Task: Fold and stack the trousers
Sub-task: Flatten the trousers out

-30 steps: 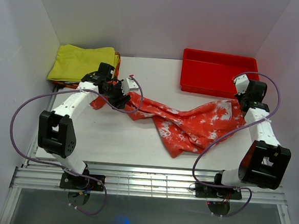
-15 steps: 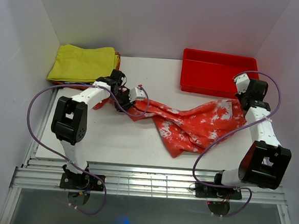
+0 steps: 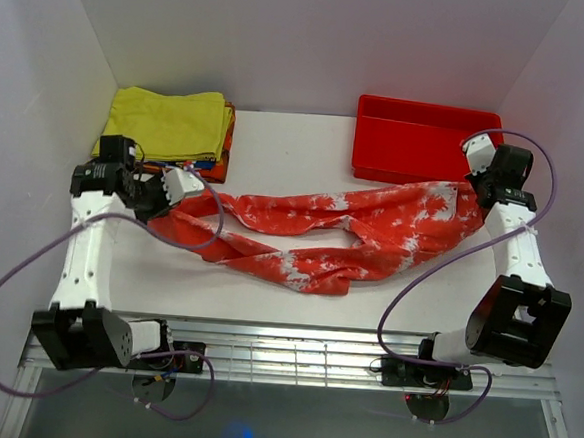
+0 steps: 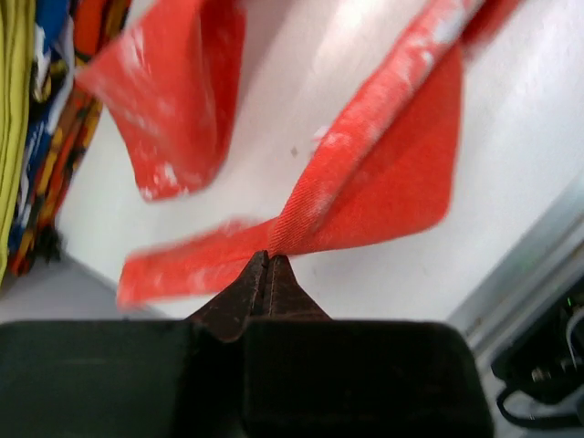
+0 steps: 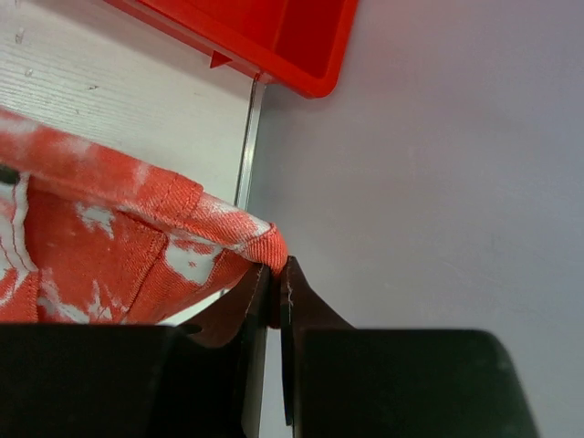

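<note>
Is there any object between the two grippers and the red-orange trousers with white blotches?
Nothing visible. The left gripper is shut on one end of the red-orange blotched cloth trousers, the right gripper on the other.

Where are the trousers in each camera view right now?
Top external: trousers stretched left to right across the middle.
Left wrist: trousers fill the centre, one edge pinched at the bottom.
Right wrist: trousers at lower left, a hem corner pinched.
Shared landmark: the white table under the cloth.
</note>
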`<control>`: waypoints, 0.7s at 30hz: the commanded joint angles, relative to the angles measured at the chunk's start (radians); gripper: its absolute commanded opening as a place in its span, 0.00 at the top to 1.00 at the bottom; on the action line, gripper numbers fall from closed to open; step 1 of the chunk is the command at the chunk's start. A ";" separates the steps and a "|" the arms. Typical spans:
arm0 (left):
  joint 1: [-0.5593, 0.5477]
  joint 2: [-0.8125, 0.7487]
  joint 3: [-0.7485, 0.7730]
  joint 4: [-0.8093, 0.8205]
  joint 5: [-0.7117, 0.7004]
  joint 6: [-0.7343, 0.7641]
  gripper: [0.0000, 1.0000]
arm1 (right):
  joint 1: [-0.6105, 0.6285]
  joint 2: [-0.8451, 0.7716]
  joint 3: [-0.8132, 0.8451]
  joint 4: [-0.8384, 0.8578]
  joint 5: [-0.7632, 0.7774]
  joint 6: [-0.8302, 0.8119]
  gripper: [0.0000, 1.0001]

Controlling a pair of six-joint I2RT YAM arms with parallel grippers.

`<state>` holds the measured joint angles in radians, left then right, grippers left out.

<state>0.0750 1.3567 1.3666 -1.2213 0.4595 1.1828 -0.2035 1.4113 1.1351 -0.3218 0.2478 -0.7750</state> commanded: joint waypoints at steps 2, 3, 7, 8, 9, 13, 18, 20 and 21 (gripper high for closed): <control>0.048 -0.185 -0.125 -0.184 -0.126 0.176 1.00 | -0.011 0.035 0.130 0.020 0.015 -0.010 0.92; 0.060 -0.191 -0.154 -0.184 -0.142 0.181 1.00 | -0.011 0.050 0.158 0.017 0.008 -0.006 0.92; 0.135 -0.092 -0.215 -0.172 -0.196 0.190 1.00 | 0.022 0.133 0.215 -0.009 0.004 0.029 0.92; 0.158 -0.052 -0.209 -0.153 -0.176 0.143 1.00 | 0.047 0.150 0.225 -0.020 -0.002 0.051 0.92; 0.166 -0.012 -0.198 -0.144 -0.162 0.117 1.00 | 0.064 0.179 0.236 -0.045 -0.016 0.063 0.92; 0.180 0.192 -0.132 -0.093 -0.140 -0.034 1.00 | 0.139 0.250 0.366 -0.185 -0.134 0.141 0.92; 0.198 0.355 -0.089 -0.014 -0.099 -0.184 0.96 | 0.204 0.328 0.530 -0.341 -0.323 0.233 0.65; 0.207 0.367 -0.034 -0.007 -0.076 -0.209 0.85 | 0.196 0.342 0.631 -0.442 -0.350 0.252 0.34; 0.212 0.357 -0.006 -0.021 -0.050 -0.209 0.71 | 0.187 0.338 0.650 -0.476 -0.375 0.249 0.23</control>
<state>0.2687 1.7588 1.2606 -1.2633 0.3325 1.0512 0.0059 1.7672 1.6581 -0.6609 -0.0010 -0.5846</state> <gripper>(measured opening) 0.241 0.684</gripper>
